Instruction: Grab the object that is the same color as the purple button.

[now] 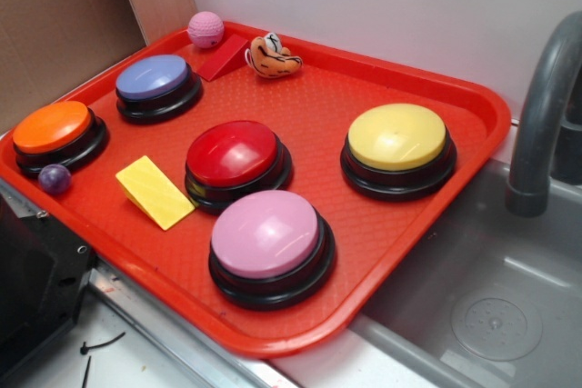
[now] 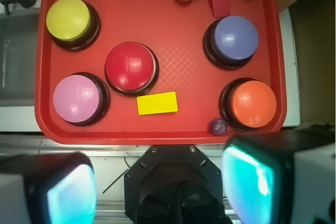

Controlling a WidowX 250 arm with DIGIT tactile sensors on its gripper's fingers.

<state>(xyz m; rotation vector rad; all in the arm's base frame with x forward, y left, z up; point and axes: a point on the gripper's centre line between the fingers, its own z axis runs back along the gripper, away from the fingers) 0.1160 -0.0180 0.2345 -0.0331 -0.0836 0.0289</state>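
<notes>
- I see a red tray [image 1: 473,111] with a fine diamond texture.
- Dome buttons on black bases: lavender-blue [image 1: 152,76], orange [image 1: 52,126], red [image 1: 233,153], yellow [image 1: 397,136], pink-lilac [image 1: 265,233].
- Small ball [image 1: 54,178]: glossy dark purple.
- Textured ball [image 1: 205,29]: pink.
- Wedge [image 1: 155,192]: yellow.
- Plush toy [image 1: 273,56]: orange with black stripes.

Beside a sink [image 1: 491,306] with its faucet [image 1: 546,106] on the right, a tray [image 1: 455,170] carrying five dome buttons. At far left the smallest button [image 1: 157,86]; behind it the larger ball [image 1: 205,29], then rightward the far wedge [image 1: 223,58] and plush tiger [image 1: 273,56]. On the left edge the left button [image 1: 56,134], the small ball [image 1: 54,178] just beside its near side. In the middle the centre button [image 1: 235,161], the near wedge [image 1: 154,191] to its left, the nearest button [image 1: 268,243] in front, the right button [image 1: 398,147] well apart
</notes>
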